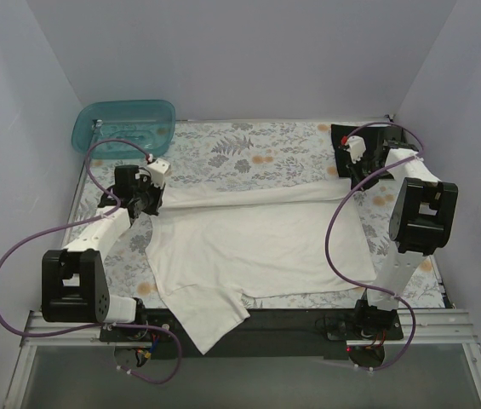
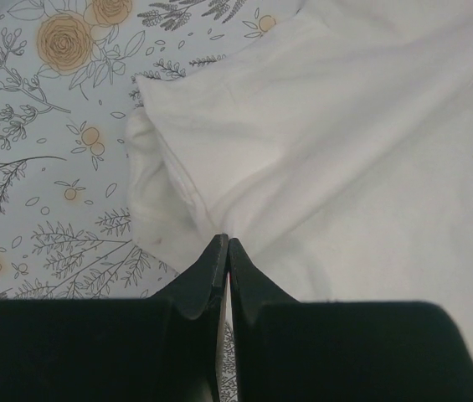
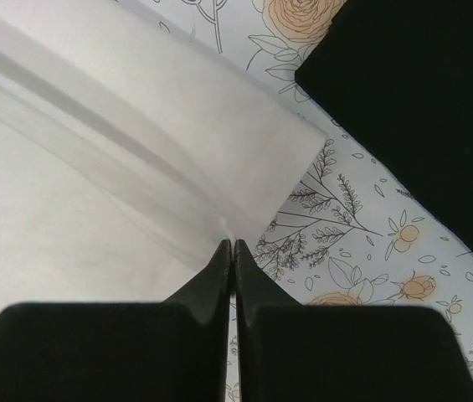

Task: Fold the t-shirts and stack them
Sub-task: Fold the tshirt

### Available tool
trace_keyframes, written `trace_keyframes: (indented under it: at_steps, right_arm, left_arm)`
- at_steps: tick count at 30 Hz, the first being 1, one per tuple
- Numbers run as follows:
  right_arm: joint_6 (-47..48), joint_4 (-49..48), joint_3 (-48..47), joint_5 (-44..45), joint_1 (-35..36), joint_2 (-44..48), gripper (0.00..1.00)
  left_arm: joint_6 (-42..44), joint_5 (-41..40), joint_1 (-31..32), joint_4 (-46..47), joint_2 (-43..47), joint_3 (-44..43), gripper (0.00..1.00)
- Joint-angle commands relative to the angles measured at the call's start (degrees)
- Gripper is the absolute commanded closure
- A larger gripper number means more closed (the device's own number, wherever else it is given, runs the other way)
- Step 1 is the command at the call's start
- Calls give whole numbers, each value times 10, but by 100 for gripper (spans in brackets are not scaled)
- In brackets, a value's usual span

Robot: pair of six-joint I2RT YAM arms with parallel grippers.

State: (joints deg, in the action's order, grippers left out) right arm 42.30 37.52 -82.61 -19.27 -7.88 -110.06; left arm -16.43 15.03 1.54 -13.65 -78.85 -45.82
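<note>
The cream-white t-shirt lies spread across the middle, its far edge folded over into a long band. One sleeve hangs over the near table edge. My left gripper is at the band's left end, shut on a pinch of the white fabric, with creases running out from the closed tips. My right gripper is at the band's right end, its tips shut on the fold's corner. The black t-shirt lies at the back right, partly hidden by the right arm, and fills the right wrist view's upper right corner.
A grey-and-orange floral cloth covers the table under the shirts. A translucent teal tub stands at the back left corner. White walls close in the back and both sides. Purple cables loop beside each arm.
</note>
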Motion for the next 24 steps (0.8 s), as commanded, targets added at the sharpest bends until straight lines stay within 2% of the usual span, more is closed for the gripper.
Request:
trace_keyframes:
  at_steps: [1, 14, 16, 17, 18, 20, 21, 24]
  right_arm:
    - [21, -1, 10, 5, -7, 17, 99]
    - [50, -8, 39, 33, -7, -2, 97]
    - [56, -7, 43, 40, -7, 0, 82]
    - [59, -6, 45, 43, -7, 5, 71]
    - [60, -5, 46, 48, -7, 9, 66]
    - [63, -3, 44, 49, -7, 25, 58]
    - [64, -1, 42, 45, -7, 31, 55]
    - [56, 16, 21, 27, -6, 49, 51]
  left_arm:
    - [12, -3, -3, -12, 22, 11, 100]
    - [40, -5, -3, -17, 4, 45, 100]
    - [44, -11, -3, -30, -5, 41, 99]
    - [45, -13, -3, -42, -13, 34, 94]
    - [42, -12, -6, -50, -12, 28, 87]
    - [41, 32, -14, -78, -2, 7, 81]
    - [37, 50, -32, -83, 12, 0, 75]
    - [27, 88, -36, -113, 12, -51, 69]
